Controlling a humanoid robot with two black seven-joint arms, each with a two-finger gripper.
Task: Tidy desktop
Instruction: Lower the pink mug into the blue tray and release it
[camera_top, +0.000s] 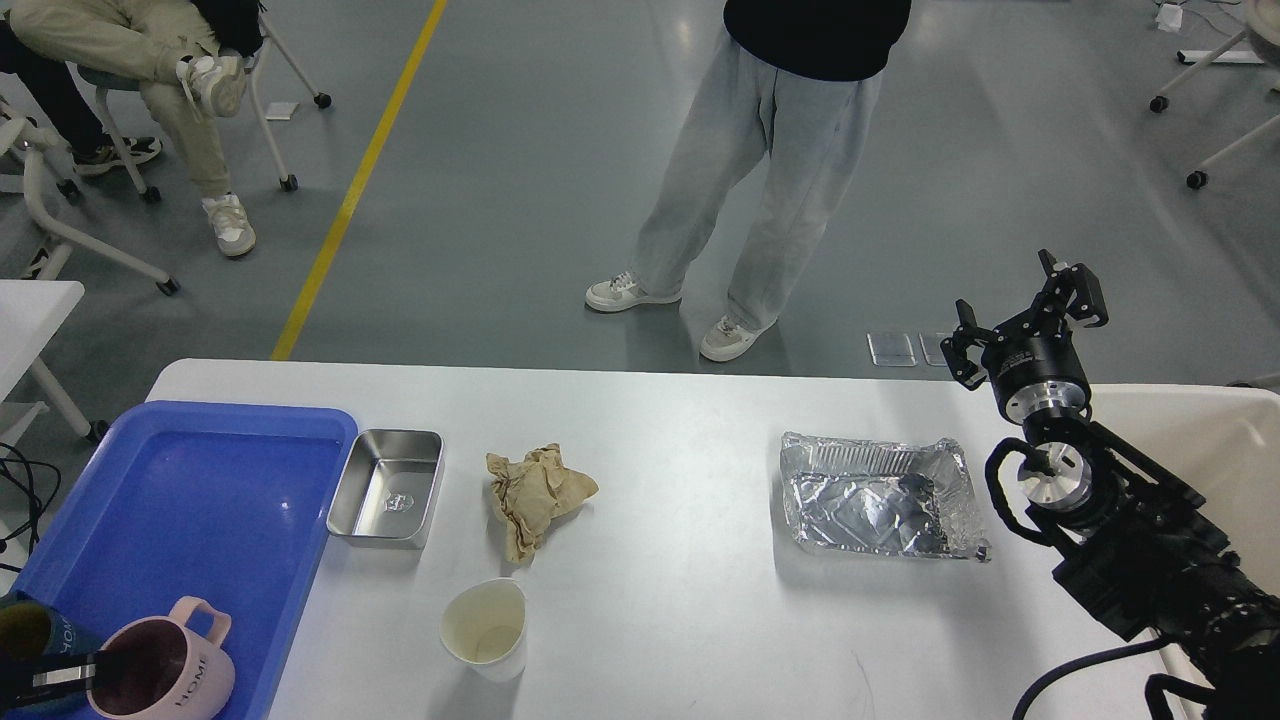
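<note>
The desktop (680, 620) spreads white and smooth across the lower part of my head view, its far edge running below the grey floor where a standing person (770, 170) faces me. On its left end sits a blue tray (200, 490), and just beside the tray's right rim stands a shallow steel pan (388, 487), upright. Right of the pan, apart from it, lies a crumpled brown paper (535, 492). Nearer to me than the paper is a paper cup (485, 627), standing upright with the mouth turned up. Toward the right lies a dented foil container (880, 495), open side up. At the tray's near left corner a pink mug (165, 675) shows, lettering on its side; a thin metal finger (60, 675) of my left gripper reaches into its mouth, clamped on the rim. The rest of that gripper is cut off by the view's edge. My right gripper (1025, 318) is raised above the far right corner of the desktop, fingers spread apart with nothing between them, well clear of the foil container. Behind my right arm, at the table's right end, stands an off-white bin (1200, 440). A seated person (130, 60) occupies the far left background.
</note>
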